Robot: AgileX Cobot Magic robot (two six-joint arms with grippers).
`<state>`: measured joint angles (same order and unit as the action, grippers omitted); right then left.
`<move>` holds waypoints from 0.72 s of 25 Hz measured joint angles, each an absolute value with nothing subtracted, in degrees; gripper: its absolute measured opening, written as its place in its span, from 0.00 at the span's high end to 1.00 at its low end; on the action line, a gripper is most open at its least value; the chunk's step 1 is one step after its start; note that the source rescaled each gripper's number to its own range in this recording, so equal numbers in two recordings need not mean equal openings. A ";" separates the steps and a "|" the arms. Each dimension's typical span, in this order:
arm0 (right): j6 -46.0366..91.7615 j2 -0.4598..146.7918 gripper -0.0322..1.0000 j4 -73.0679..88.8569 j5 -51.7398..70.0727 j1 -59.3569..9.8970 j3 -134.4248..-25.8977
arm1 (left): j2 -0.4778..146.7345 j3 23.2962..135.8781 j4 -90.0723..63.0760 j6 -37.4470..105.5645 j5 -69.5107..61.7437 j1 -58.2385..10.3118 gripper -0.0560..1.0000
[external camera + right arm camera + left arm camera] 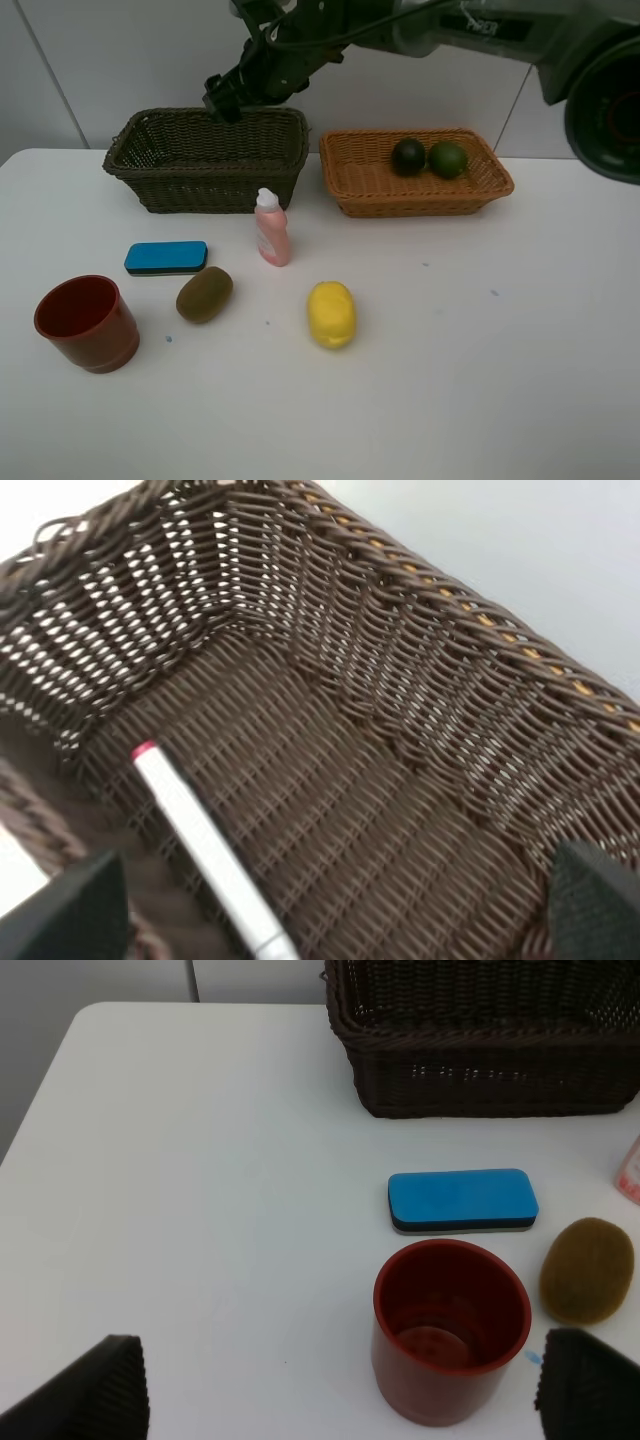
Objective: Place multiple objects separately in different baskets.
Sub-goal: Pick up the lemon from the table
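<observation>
- High view: at 11 o'clock on the white counter [480, 330], dark basket [205, 165], with right hand [225, 100] above its back rim; opening not readable from here.
- At 1 o'clock, orange basket [420, 192] holding mangosteen [408, 156] and lime [448, 158] side by side.
- Near centre, upright pink bottle [271, 228]; lemon [331, 314] at 6 o'clock; eraser [166, 257] at 9 o'clock; kiwi [204, 294] at 8 o'clock; cup [87, 322] farther out at 8 o'clock.
- Left wrist view: left hand [337, 1360] spread wide, gripping nothing, above the counter near the cup; eraser and kiwi just beyond, untouched.
- Right wrist view: right hand spread wide, empty, over the dark basket; white pen [205, 850] flat on the basket floor.
</observation>
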<state>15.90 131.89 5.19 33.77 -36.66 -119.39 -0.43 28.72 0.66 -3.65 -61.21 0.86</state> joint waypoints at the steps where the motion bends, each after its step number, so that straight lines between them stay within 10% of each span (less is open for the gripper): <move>1: 15.29 131.10 0.09 5.03 35.09 -36.66 -119.39 | -0.43 28.72 0.66 -3.65 -61.21 0.86 0.00; 18: -3.12 120.18 0.11 -1.39 65.59 -36.66 -119.51 | -0.43 28.72 0.66 -3.65 -61.21 0.86 0.00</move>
